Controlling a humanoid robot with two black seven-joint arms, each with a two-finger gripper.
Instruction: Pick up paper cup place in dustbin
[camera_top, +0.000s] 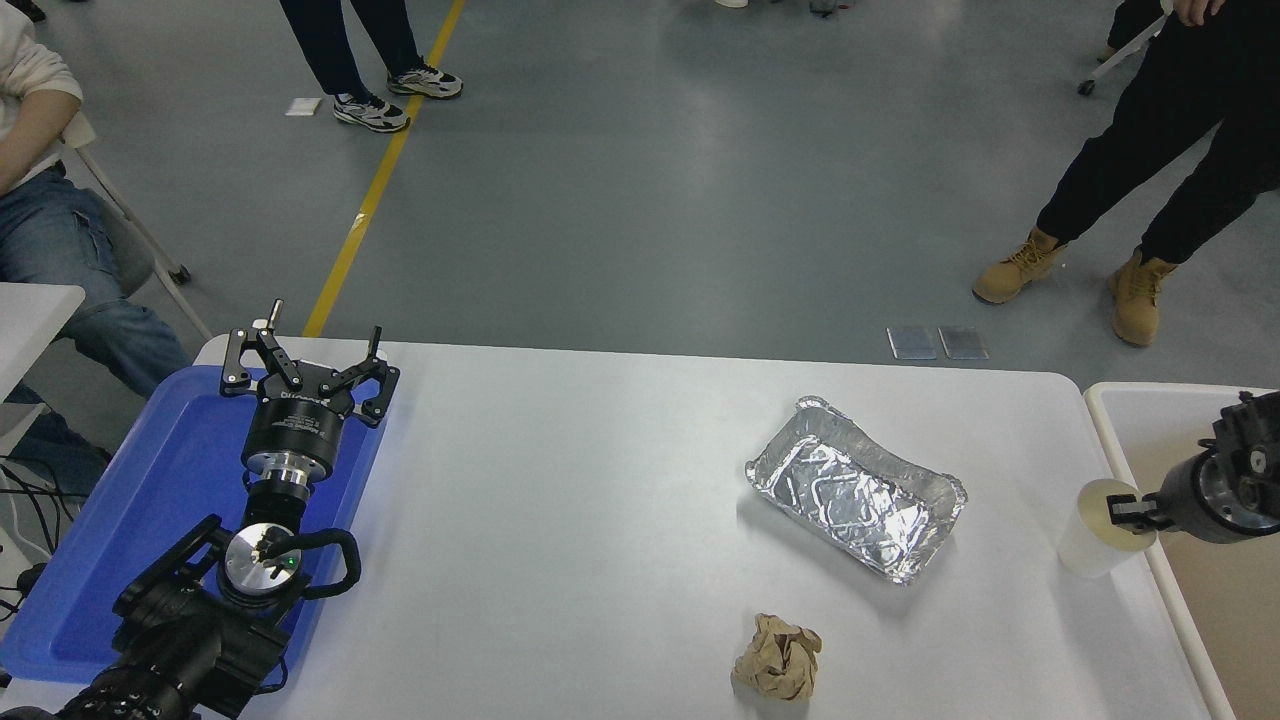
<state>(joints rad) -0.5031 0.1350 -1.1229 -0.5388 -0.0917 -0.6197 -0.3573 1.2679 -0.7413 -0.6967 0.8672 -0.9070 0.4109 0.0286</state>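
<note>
No legible text anywhere.

floor: grey, glossy | yellow line: far left, diagonal | white table: near | chair: far left

The surface carries one paper cup at its right edge, one foil tray, one crumpled brown paper ball near the front edge, and one blue tray at the left edge. One dustbin stands beside the right edge.
</note>
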